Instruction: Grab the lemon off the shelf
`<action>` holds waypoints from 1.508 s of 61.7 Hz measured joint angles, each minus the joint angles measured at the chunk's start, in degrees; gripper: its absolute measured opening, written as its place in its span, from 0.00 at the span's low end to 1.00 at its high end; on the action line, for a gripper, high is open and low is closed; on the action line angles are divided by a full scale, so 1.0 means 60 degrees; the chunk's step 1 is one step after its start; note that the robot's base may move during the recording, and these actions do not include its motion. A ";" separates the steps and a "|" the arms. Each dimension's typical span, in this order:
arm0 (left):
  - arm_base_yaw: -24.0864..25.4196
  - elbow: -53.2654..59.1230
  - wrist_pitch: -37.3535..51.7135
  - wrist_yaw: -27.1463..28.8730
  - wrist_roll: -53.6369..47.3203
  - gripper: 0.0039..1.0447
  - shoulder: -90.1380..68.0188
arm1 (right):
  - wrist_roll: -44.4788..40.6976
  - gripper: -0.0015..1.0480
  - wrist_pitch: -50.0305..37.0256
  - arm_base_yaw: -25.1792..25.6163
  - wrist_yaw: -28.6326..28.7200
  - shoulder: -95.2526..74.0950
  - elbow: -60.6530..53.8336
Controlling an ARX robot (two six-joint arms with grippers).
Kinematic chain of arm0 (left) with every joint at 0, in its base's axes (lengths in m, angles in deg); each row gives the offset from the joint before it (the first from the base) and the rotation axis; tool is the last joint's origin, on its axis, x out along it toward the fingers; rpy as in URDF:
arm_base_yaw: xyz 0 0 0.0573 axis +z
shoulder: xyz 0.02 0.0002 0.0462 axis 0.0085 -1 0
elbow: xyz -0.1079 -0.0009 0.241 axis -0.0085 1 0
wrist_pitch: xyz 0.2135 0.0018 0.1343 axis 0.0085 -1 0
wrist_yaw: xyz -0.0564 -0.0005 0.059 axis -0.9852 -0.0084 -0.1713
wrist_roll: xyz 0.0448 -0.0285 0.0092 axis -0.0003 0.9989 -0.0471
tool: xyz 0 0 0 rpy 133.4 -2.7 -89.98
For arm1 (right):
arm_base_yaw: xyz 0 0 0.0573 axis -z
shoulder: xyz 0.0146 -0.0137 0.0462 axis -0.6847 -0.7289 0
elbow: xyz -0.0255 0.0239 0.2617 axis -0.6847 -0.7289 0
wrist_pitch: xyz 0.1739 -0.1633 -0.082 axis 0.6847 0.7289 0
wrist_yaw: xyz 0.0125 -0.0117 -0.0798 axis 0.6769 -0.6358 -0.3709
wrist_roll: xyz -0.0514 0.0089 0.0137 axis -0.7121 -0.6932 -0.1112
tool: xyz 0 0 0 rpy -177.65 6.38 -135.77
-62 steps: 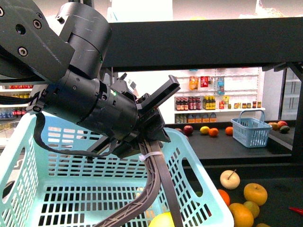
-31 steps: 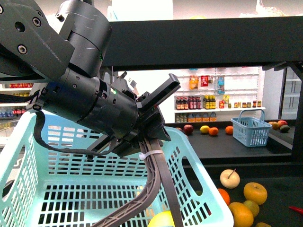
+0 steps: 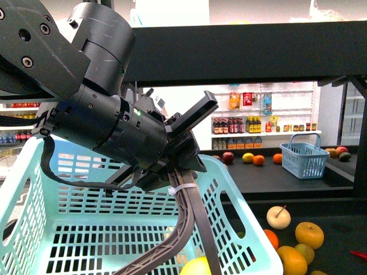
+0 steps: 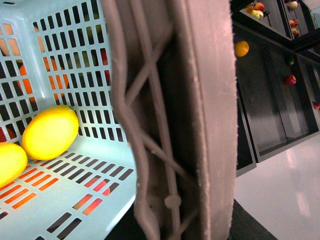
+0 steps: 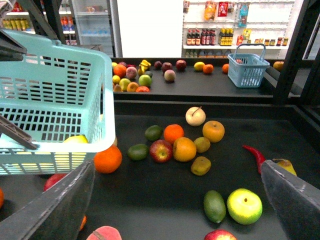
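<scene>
Left gripper: the left gripper is clenched on the grey handle of a pale blue basket, holding it above the near edge of the shelf.

Right gripper: the right gripper stands released, its two grey fingers wide apart, hovering over the middle of the shelf tier and holding nothing.

Lemon: two bright yellow oval fruits, apparently lemons, lie on the basket floor against its slatted wall; the front view shows one of them beside the handle.

Progress: judging by the fruit in the basket, picking looks done or nearly so. Whether another lemon is left on the shelf cannot be told; nothing among the loose fruit reads clearly as one.

Around: loose on the tier lie an orange, a red apple, a golden-yellow round fruit, a pale pear-like fruit, a dark green avocado, a green apple and a red chilli.

Further back: a small blue basket stands on the rear tier, with white store shelves of bottles behind.

In the way: the held basket overhangs the tier's left part and hides fruit beneath it; an orange sits just under its corner.
</scene>
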 joint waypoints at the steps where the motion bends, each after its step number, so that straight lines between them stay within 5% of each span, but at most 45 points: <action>1: 0.0000 0.0000 0.0004 0.0000 0.0000 0.14 0.0000 | 0.0000 0.99 0.0000 0.0000 0.0000 0.0000 0.0000; 30: 0.0372 0.0197 0.1450 0.0918 0.1606 0.14 0.0113 | -0.0004 0.98 0.0000 0.0000 0.0000 0.0000 -0.0004; 52: 0.3027 0.1392 0.3100 0.2914 0.4867 0.13 0.1282 | -0.0004 0.98 0.0000 0.0000 0.0000 0.0000 -0.0004; 93: 0.7071 0.2080 0.4062 0.1392 0.6896 0.13 0.1701 | -0.0004 0.98 0.0000 0.0000 -0.0004 0.0000 -0.0004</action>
